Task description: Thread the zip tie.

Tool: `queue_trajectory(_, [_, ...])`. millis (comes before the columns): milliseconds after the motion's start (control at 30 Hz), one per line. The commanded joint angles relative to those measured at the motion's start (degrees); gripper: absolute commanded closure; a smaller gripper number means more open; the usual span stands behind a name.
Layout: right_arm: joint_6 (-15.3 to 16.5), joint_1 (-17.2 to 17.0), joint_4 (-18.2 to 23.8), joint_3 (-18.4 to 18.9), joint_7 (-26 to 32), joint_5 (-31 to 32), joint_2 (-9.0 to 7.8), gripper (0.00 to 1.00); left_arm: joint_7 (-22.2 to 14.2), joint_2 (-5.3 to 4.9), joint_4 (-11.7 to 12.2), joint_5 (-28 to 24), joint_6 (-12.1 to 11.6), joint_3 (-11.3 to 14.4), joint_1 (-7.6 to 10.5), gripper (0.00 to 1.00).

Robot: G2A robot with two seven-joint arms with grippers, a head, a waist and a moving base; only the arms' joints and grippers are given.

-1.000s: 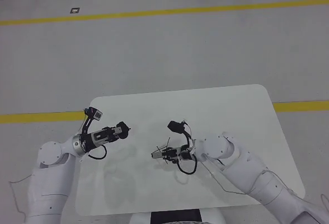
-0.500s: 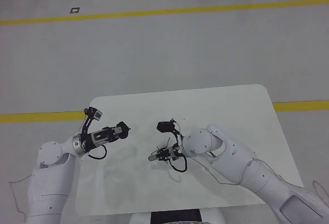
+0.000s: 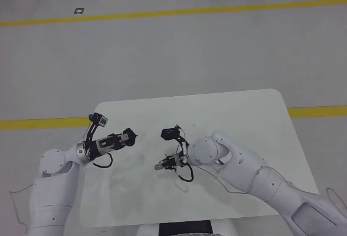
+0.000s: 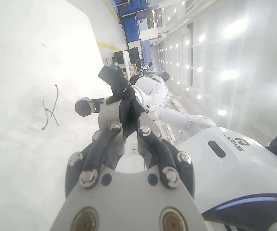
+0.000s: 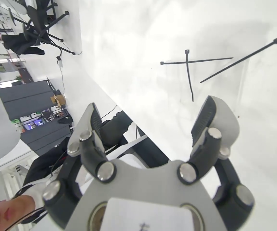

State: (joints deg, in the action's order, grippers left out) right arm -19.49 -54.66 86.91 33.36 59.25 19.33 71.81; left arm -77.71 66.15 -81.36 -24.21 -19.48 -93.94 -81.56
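Three black zip ties lie loose on the white table point(image 3: 250, 118). Two of them, a flat one point(image 5: 196, 60) and an upright one point(image 5: 189, 75), cross each other. The third zip tie point(image 5: 239, 61) lies slanted beside them. My right gripper point(image 5: 150, 111) hovers open just short of the ties with nothing between its fingers; in the top view it point(image 3: 159, 167) hangs over the table's middle front. The same zip ties point(image 4: 50, 111) lie beyond my left gripper point(image 4: 128, 104), which is shut, with something black at its fingertips. It point(image 3: 133, 137) is held over the table's left part.
The table's left edge point(image 5: 88, 78) drops to the floor, where an office chair point(image 5: 39, 3) stands. The right half of the table point(image 3: 262, 153) is bare. Yellow floor lines point(image 3: 161, 13) run behind the table.
My right arm has swung left and slightly toward the front edge, carrying its open gripper over the zip ties. The left arm has not moved.
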Motion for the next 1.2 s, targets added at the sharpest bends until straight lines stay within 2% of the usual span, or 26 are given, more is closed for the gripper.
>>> queue_trajectory(0, [0.0, 1.0, -1.6, -0.9, -0.2, -0.6, 0.82, 0.00, 0.0, 0.00, 0.0, 0.0, 0.0, 0.0, 0.00, 1.00])
queue_trajectory(100, [0.2, 2.3, -2.7, -2.6, 0.7, 0.3, 1.67, 0.00, 0.0, 0.00, 0.0, 0.0, 0.0, 0.0, 0.00, 1.00])
queue_trajectory(333, [0.2, 2.2, -2.8, -2.6, 0.3, 0.4, 1.67, 0.00, 0.0, 0.00, 0.0, 0.0, 0.0, 0.0, 0.00, 1.00])
queue_trajectory(433, [1.7, 1.3, -3.1, -2.5, -0.5, 0.8, 1.59, 0.00, 0.0, 0.00, 0.0, 0.0, 0.0, 0.0, 0.00, 1.00])
queue_trajectory(533, [1.7, 1.2, -3.1, -2.4, -0.4, 1.4, 1.61, 0.00, 0.0, 0.00, 0.0, 0.0, 0.0, 0.0, 0.00, 1.00])
queue_trajectory(600, [1.6, 1.1, -3.2, -2.5, -0.4, 1.9, 1.66, 0.50, 0.0, 0.00, 0.0, 0.0, 0.0, 0.0, 0.00, 1.00])
queue_trajectory(700, [1.7, 1.1, -3.1, -2.4, -0.4, 2.6, 1.74, 0.60, 0.0, 0.00, 0.0, 0.0, 0.0, 0.0, 0.00, 1.00])
queue_trajectory(800, [1.5, 1.0, -3.0, -2.4, -0.4, 3.4, 1.80, 0.75, 0.0, 0.00, 0.0, 0.0, 0.0, 0.0, 0.00, 1.00])
queue_trajectory(1167, [0.1, 0.8, -3.7, -2.3, -0.8, 5.9, 2.17, 0.82, 0.0, 0.00, 0.0, 0.0, 0.0, 0.0, 0.00, 1.00])
